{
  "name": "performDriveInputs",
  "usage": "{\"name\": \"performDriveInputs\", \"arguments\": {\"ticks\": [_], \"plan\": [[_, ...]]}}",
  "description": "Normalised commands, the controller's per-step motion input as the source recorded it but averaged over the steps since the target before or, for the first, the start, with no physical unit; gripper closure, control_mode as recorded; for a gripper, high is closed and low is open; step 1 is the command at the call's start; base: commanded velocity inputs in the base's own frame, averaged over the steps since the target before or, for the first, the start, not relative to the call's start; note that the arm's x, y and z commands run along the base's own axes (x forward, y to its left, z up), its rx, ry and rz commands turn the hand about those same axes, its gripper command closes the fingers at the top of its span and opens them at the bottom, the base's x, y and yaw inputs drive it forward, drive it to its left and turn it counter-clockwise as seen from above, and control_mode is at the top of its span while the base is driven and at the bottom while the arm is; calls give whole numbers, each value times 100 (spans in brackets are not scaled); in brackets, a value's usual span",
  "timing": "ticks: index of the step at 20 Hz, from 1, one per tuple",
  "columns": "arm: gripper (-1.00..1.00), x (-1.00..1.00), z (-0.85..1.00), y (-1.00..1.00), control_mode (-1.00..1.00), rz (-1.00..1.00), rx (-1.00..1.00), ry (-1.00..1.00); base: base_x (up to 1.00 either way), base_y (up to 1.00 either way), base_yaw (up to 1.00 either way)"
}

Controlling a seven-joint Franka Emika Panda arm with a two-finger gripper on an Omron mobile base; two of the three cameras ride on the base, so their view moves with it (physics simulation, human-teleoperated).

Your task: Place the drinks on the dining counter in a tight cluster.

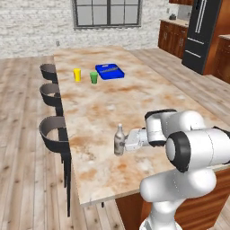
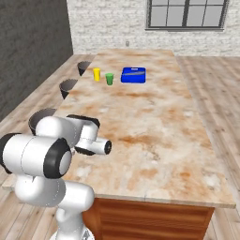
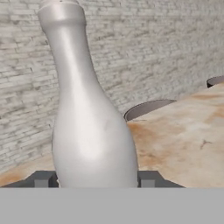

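A tall grey-beige glass bottle, one of the drinks, stands upright near the front left of the dining counter. My gripper reaches in from the right and is shut on its lower body. In the hand view the bottle rises close up between my two dark fingertips, which press against its sides. Its base is hidden, so I cannot tell whether it rests on the marbled top or hangs just above it. The marbled dining counter also shows from the right side.
At the counter's far end stand a yellow cup, a green cup and a blue tray. Dark round stools line the left edge. A black fridge stands at the back right.
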Motion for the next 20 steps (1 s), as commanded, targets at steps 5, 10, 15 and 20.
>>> {"name": "performDriveInputs", "arguments": {"ticks": [5,10,15,20], "plan": [[-100,0,0,0,-100,0,0,0,0,0,0],[-100,0,0,0,-100,0,0,0,0,0,0],[-100,0,0,0,-100,0,0,0,0,0,0],[-100,-15,9,-22,-100,-1,0,0,0,0,0]]}}
